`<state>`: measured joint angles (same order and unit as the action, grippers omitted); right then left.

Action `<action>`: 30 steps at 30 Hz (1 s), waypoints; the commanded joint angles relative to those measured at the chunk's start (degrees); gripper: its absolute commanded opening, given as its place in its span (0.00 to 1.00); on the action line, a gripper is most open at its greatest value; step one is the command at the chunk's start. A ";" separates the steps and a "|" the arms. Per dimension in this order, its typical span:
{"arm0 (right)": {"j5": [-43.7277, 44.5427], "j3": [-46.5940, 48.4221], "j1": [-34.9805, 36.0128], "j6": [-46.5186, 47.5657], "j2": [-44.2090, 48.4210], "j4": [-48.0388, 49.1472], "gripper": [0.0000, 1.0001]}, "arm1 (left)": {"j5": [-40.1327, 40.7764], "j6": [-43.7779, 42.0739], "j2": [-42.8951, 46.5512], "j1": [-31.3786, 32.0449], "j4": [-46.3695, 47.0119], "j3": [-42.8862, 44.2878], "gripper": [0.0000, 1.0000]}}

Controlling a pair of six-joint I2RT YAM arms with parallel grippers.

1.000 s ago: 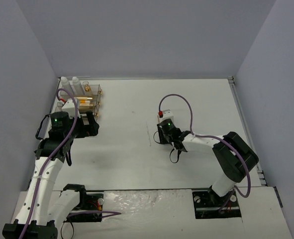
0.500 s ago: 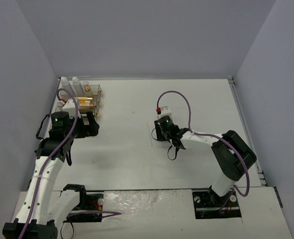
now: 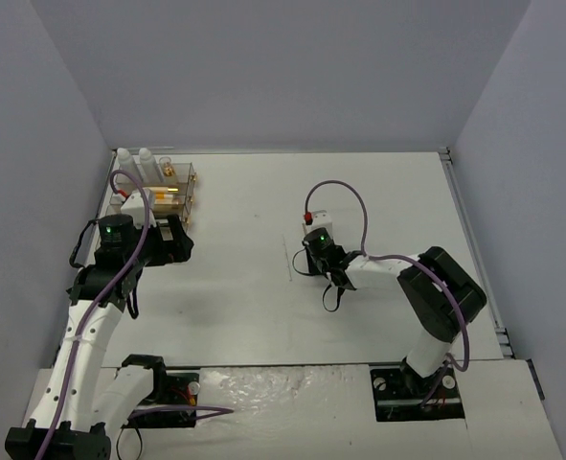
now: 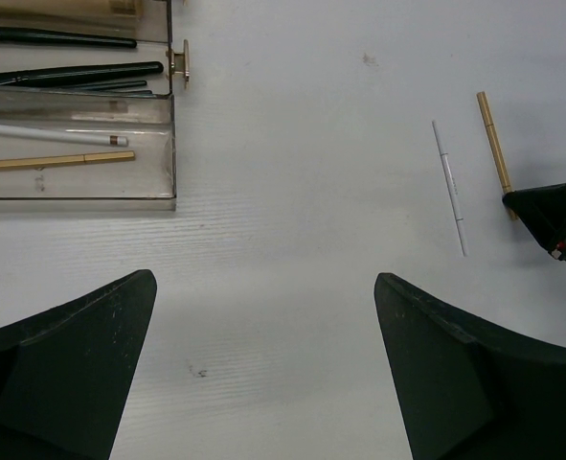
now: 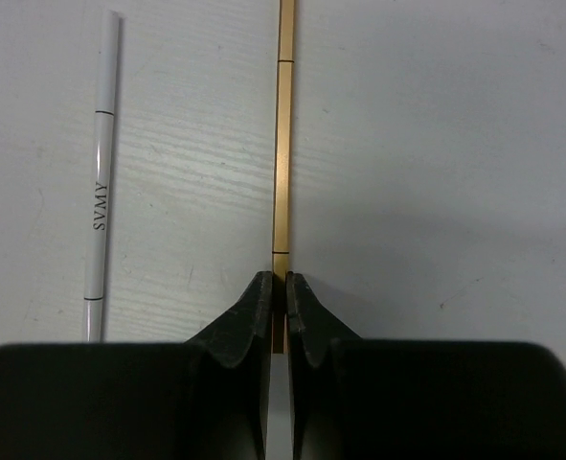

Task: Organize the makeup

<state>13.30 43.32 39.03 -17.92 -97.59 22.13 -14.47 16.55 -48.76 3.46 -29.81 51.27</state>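
My right gripper point(image 5: 279, 287) is shut on the near end of a slim gold stick point(image 5: 283, 153) that lies on the white table and points away from it. A white pencil point(image 5: 101, 182) marked SVMY lies parallel to it on its left. In the left wrist view both show side by side, the gold stick point(image 4: 494, 149) and the white pencil point(image 4: 449, 187). My left gripper point(image 4: 263, 287) is open and empty over bare table, just in front of the organizer. The clear acrylic organizer point(image 4: 164, 144) holds black brushes point(image 4: 72, 74), a white stick point(image 4: 53, 134) and a gold stick point(image 4: 53, 161).
In the top view the organizer point(image 3: 172, 196) stands at the far left, with two white bottles point(image 3: 134, 163) behind it by the left wall. The right arm point(image 3: 397, 273) reaches to the table's middle, with a purple cable point(image 3: 345, 192) looping above it.
The right gripper has shifted slightly left and back again near the table's middle. The left arm has hardly moved.
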 commanded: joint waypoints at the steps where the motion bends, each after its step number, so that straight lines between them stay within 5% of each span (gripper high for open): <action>1: 0.32 -1.93 -0.12 1.50 6.93 1.61 0.00 | -3.36 4.95 0.13 0.44 3.40 1.18 0.97; 8: -5.86 -4.82 7.39 4.39 21.07 5.84 0.00 | -8.94 21.17 -1.35 7.21 9.79 0.86 0.97; 19: -13.55 -5.83 13.99 0.83 28.02 16.82 0.00 | 6.89 31.19 -8.76 26.66 22.52 2.99 0.96; 25: -15.58 -5.61 15.47 0.15 28.07 19.37 0.00 | 10.65 33.91 -13.33 31.72 27.45 3.94 0.87; 30: -15.57 -5.71 15.83 -0.72 28.14 20.35 0.00 | 13.56 35.55 -15.51 33.21 28.76 4.12 0.62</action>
<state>-1.41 37.04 54.44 -17.39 -71.40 35.39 -5.12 49.13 -63.76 35.77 -7.97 50.98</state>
